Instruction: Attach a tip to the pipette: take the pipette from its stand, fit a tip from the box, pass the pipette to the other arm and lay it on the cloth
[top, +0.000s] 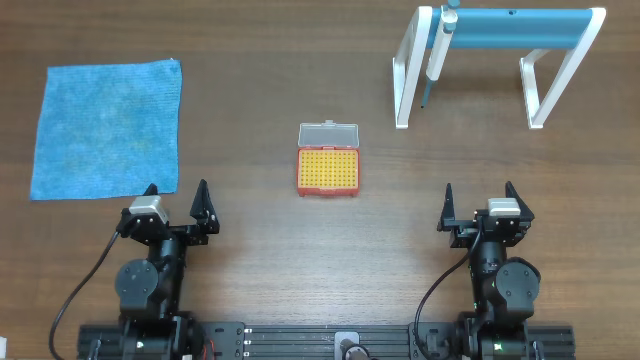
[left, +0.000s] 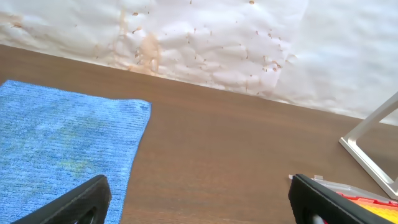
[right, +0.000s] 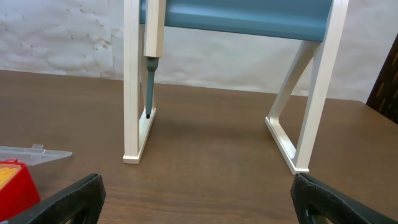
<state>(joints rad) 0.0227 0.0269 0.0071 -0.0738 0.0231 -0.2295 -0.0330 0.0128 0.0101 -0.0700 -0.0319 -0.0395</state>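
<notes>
Two robot arms sit at their bases along the near edge of a wooden table (top: 300, 270), with the job not yet begun. The left gripper (top: 177, 190) hovers near the closest corner of the blue cloth (top: 108, 128), its fingers spread wide and holding nothing. The right gripper (top: 480, 188) is likewise wide open and empty, facing the white-and-blue stand (top: 520, 28) at the far right of the table.

The pipette (top: 437, 60) hangs upright at the stand's left end, just inside the left leg. Its pale body hangs against the front of the blue crossbar and its slim teal shaft points down, the bare end apparently clear of the tabletop. The tip box (top: 327, 160), lid open and its rack of yellow tips exposed, stands mid-table, well apart from both stand and cloth.

The pipette looks light and rigid, with smooth plastic that could slip or twist in a two-finger pinch. The thick pale body appears the sound place to take hold — not the thin shaft, which must stay free to press into a tip and is probably the more delicate part. A firm, square grip would likely be needed, since seating a tip takes a straight downward push. The cloth looks soft and should cushion the pipette when it is laid down.
</notes>
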